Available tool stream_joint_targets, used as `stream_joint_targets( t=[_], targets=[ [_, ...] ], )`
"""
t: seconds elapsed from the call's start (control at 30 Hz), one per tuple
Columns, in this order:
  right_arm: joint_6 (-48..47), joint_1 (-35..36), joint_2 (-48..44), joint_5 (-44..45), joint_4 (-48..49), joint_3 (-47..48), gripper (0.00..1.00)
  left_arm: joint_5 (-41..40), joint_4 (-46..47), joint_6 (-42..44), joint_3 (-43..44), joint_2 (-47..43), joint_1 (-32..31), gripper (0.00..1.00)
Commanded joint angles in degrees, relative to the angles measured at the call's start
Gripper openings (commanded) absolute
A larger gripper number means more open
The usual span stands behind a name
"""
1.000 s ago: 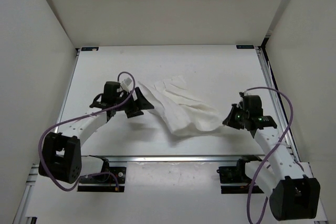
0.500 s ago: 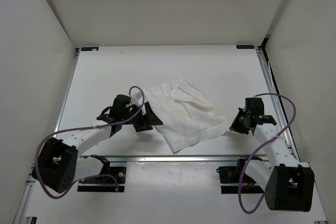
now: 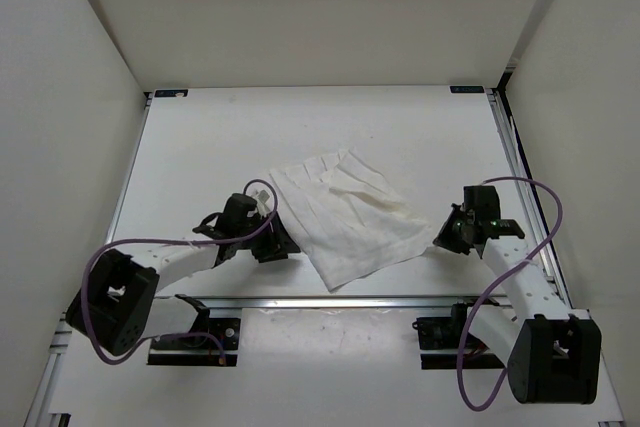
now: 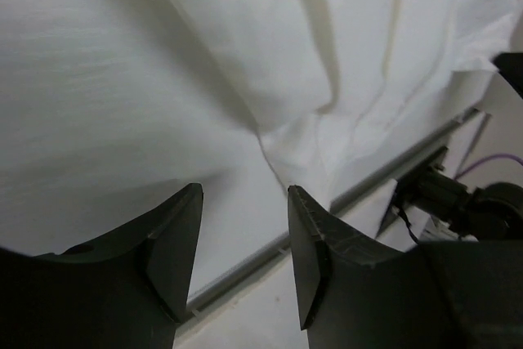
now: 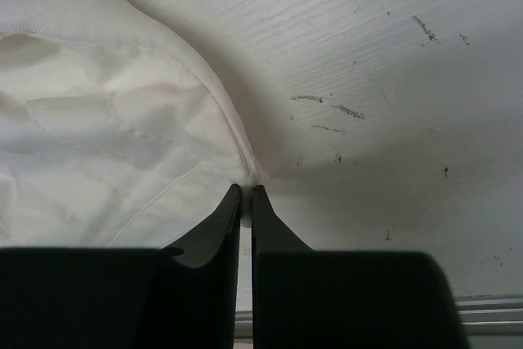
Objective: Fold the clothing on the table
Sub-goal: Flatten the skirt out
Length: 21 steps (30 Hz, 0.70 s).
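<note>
While both arms crouch low at the near side, take in the setting: a big flat white desk (image 3: 200, 137), boxed in by plain white walls (image 3: 320, 7) at the back and on either side. Metal rails (image 3: 330, 299) run along its edges, and the near rail crosses just in front of the arm bases. Purple cables (image 3: 100, 267) loop off each arm.

Now the clothing (image 3: 345, 217). It's a thin white piece, soft and wrinkled, spread out like a tilted square on the near middle of the desk. One corner points at the near rail and stops close to it. Faint crease lines run across the fabric, and a raised fold crosses its far-right part.

On to the left hand (image 3: 283, 240), which is down at the cloth's left edge, right beside it. From the left wrist camera its jaws stand apart with nothing between them. The fabric lies just beyond the tips in broad folds, with one corner pointing back toward the gap.

Over to the right hand (image 3: 440, 239), at the cloth's right corner. The right wrist camera shows it plainly: the jaws are pressed almost together, and the hemmed edge of the clothing is pinched at their tips. The fabric billows away to the left of the grip. To the right, the bare desk shows a few small dark scuff marks (image 5: 327, 104).
</note>
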Motion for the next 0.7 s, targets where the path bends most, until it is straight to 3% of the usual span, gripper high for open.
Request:
stream_joint_targets(
  t=[0.0, 0.23, 0.33, 0.4, 0.43, 0.5, 0.67],
  targets=[
    [1.09, 0.31, -0.73, -1.09, 1.01, 1.91, 0.00, -6.75, 2.93, 0.17, 0.88, 2.19, -1.10, 0.58],
    [2.06, 1.80, -1.69, -1.00, 0.48, 1.30, 0.00, -8.60, 12.42, -4.22, 1.76, 6.75, -1.90, 0.59],
    [2.67, 2.50, -2.22, -1.62, 0.57, 0.50, 0.00, -10.09, 14.36, -5.01, 3.16, 9.65, -2.95, 0.55],
    [2.59, 2.51, -2.48, -1.61, 0.04, 0.24, 0.00, -10.36, 13.75, -3.96, 4.22, 13.15, -3.48, 0.48],
    [2.76, 2.94, -2.48, -1.70, -0.31, 0.50, 0.00, -11.41, 13.66, -3.44, 5.27, 14.13, -4.35, 0.36],
    [3.02, 3.21, -3.27, -2.23, -0.22, 0.50, 0.00, -11.16, 14.79, -2.82, 6.33, 17.73, -4.80, 0.00],
    [3.03, 6.10, -1.70, -2.84, -2.42, 0.33, 0.00, -6.85, 11.31, 0.33, 13.52, 21.97, 1.07, 0.00]
  ],
)
